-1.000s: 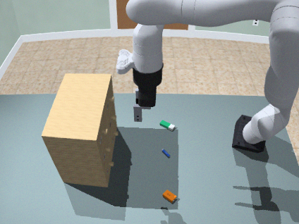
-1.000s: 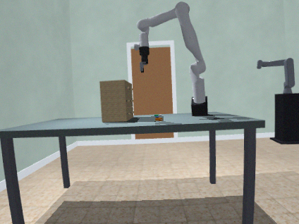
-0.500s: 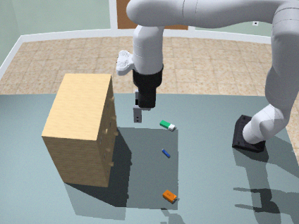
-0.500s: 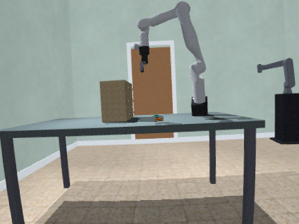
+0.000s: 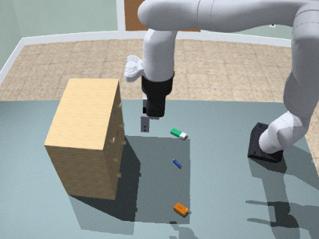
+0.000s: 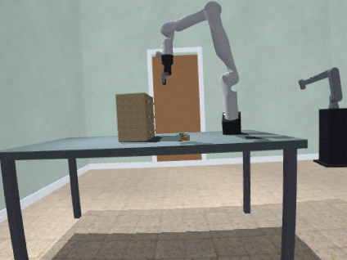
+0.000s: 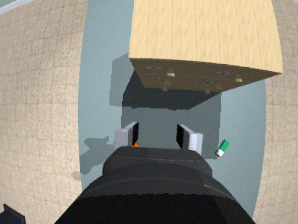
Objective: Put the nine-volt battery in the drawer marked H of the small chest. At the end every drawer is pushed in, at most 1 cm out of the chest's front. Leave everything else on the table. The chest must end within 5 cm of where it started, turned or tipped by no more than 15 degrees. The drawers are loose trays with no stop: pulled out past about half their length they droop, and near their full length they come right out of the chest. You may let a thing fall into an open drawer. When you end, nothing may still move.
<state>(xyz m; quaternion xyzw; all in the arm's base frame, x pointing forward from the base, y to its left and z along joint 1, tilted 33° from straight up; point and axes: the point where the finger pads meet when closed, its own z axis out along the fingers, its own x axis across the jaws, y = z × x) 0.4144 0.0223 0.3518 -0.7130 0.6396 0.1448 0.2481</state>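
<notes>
The small wooden chest (image 5: 84, 128) (image 6: 132, 116) (image 7: 200, 26) stands on the left of the grey table (image 5: 226, 195). Its drawer front with small knobs (image 5: 117, 150) (image 7: 200, 82) faces the loose items, and all drawers look pushed in. The drawer letters are too small to read. A small orange block (image 5: 180, 209) (image 6: 185, 138) (image 7: 136, 144), which looks like the nine-volt battery, lies near the table's front edge. My gripper (image 5: 144, 125) (image 6: 164, 79) (image 7: 157, 131) is open and empty. It hangs high above the table, in front of the chest and well above its top.
A green-and-white piece (image 5: 178, 134) (image 7: 222, 148) and a small blue piece (image 5: 177, 163) lie on the table to the right of the chest. The arm's black base (image 5: 263, 148) (image 6: 231, 124) sits at the right. A second arm on a black stand (image 6: 331, 135) is beyond the table.
</notes>
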